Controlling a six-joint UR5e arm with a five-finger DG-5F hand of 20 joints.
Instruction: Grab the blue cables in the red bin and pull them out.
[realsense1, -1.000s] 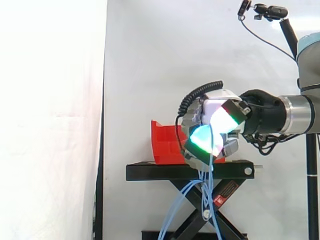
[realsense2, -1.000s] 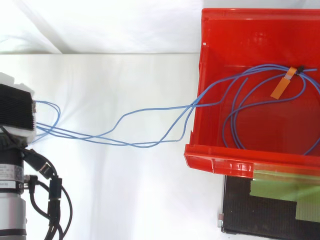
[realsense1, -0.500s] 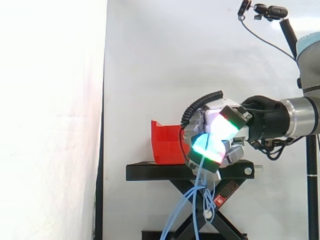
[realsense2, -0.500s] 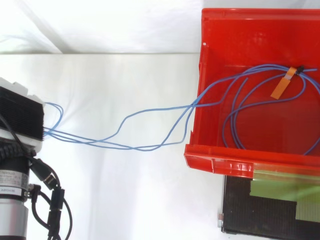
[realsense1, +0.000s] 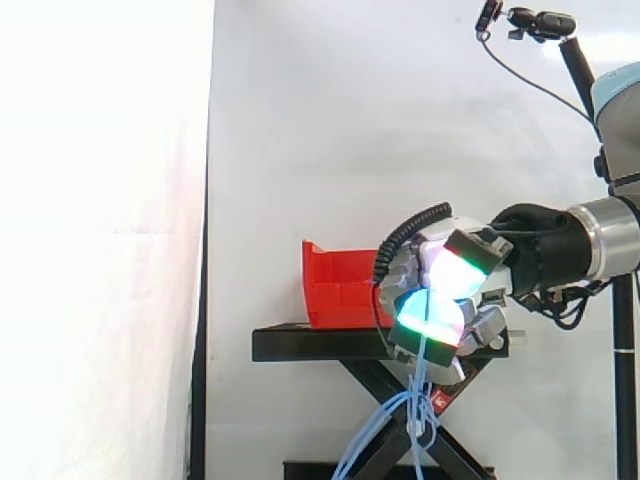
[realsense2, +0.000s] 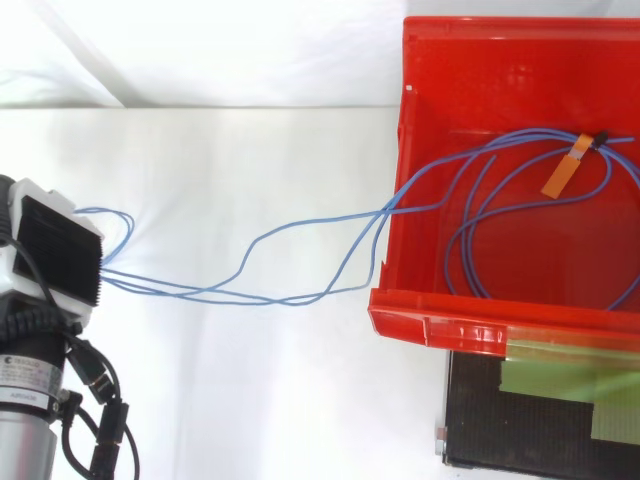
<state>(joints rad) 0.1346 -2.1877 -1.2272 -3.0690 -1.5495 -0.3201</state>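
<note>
The blue cables (realsense2: 300, 262) run from inside the red bin (realsense2: 470, 60), over its left wall, across the white floor to my hand (realsense2: 55, 255) at the left edge. Inside the bin they coil in a loop tied with an orange tag (realsense2: 562, 175). In the side view my hand (realsense1: 445, 300) sits right of the red bin (realsense1: 335, 290), level with the black stand (realsense1: 320, 345), its fingers curled round the blue cables (realsense1: 400, 425), whose strands hang below it. The fingertips (realsense1: 425, 310) glow cyan and green.
The black scissor stand carries the bin, and a black plate with a green patch (realsense2: 545, 420) shows below the bin from above. A camera on a pole (realsense1: 540, 25) stands at the upper right. A white curtain (realsense1: 100, 240) hangs behind.
My hand has moved right and down in the side view, further from the bin. From above it has shifted down and slightly right, and the cable strands between hand and bin have shifted.
</note>
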